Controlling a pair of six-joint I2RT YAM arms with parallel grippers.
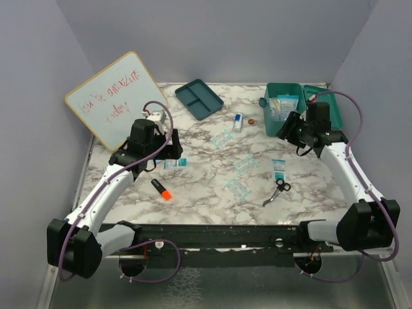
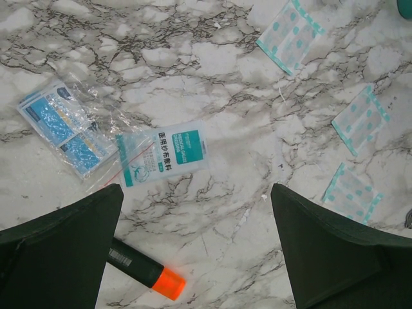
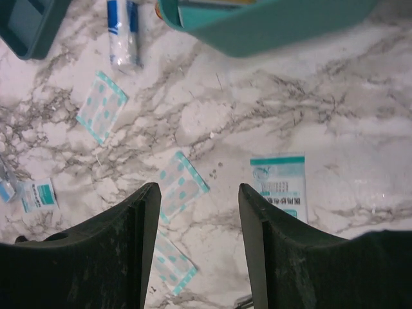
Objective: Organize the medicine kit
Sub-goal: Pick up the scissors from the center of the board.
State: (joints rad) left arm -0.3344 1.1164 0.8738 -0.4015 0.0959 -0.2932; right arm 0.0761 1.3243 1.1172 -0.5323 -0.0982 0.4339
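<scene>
Kit (image 1: pixel 283 106): teal-green plastic box with rounded corners, at the far right of the table (image 1: pixel 193 206). The lid is swung open and lies back on the box's right side. A small teal tab sticks out from the wall that faces the table's middle. Inside are white and clear packets, loosely stacked; their number cannot be told. In the right wrist view only a teal wall, one rounded corner and a bit of the contents show, at the top edge.

Right gripper (image 3: pixel 198 190): just in front of the kit, above the marble. The jaws are partly apart, with nothing between them. A dotted plaster (image 3: pixel 182 183) and a teal-headed packet (image 3: pixel 279 187) lie below.

Left gripper (image 2: pixel 196 193): jaws spread wide and empty, hanging over a gauze packet (image 2: pixel 164 154) left of centre. A marker (image 2: pixel 145 270) with an orange cap lies near its left finger.

Tray (image 1: pixel 199 98): far centre, well apart from the kit. Whiteboard (image 1: pixel 119 96): propped at far left.
</scene>
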